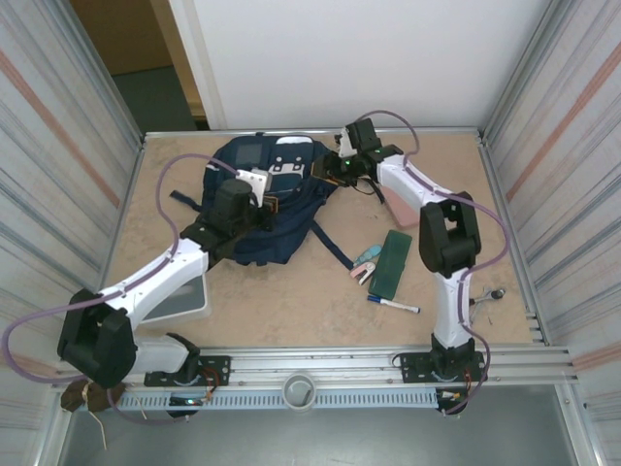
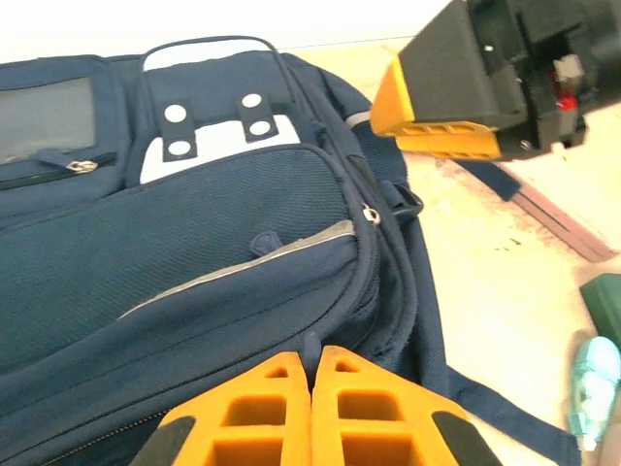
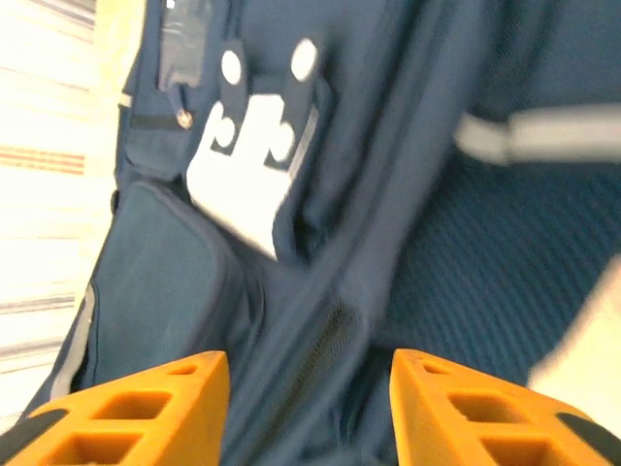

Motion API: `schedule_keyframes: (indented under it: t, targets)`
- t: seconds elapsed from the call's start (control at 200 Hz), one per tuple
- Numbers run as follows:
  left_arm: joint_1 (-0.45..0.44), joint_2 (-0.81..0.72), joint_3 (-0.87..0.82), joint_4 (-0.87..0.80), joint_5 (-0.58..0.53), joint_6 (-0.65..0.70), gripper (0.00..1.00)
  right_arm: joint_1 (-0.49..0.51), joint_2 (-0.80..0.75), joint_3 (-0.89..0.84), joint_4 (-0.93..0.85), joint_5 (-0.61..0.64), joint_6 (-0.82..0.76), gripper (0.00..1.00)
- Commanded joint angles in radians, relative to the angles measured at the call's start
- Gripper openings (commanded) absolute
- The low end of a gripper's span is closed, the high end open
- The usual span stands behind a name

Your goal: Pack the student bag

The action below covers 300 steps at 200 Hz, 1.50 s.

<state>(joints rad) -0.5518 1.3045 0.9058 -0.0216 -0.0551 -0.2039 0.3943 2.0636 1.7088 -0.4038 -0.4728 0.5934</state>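
right wrist: right claw (image 3: 309,359) gaping over student bag (image 3: 437,282).

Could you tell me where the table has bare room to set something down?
Bare table lies between the white bin and the marker, near side of the student bag. The far right corner is free. Crowded around the green case.

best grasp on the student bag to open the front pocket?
Likely the metal zipper pull at the corner of the front pocket on the student bag. Come from above, gripper pinching across it: the bag lies flat and the pull stands clear of the seam.
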Motion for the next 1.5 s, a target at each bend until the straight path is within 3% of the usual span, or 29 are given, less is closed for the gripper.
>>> schedule_keyframes:
  t: [0.0,0.1,0.296,0.877,1.152,1.498]
  targets:
    - [-0.019,0.013,0.051,0.098,0.036,-0.012,0.0,-0.009,-0.157,-0.188,0.09,-0.083,0.058,0.57]
    - [-0.036,0.034,0.053,0.103,0.044,-0.015,0.0,0.014,-0.233,-0.355,0.245,-0.17,0.182,0.69]
    - [-0.076,0.052,0.038,0.114,0.031,-0.007,0.0,0.084,-0.263,-0.456,0.369,-0.156,0.296,0.72]
    - [-0.112,0.066,0.025,0.122,-0.005,0.002,0.0,0.145,-0.29,-0.465,0.402,-0.046,0.306,0.58]
    - [-0.114,0.071,0.031,0.111,-0.036,0.004,0.0,0.131,-0.355,-0.571,0.48,0.045,0.366,0.47]
    - [-0.117,0.071,0.027,0.097,-0.051,0.008,0.0,0.146,-0.355,-0.604,0.572,0.06,0.4,0.54]
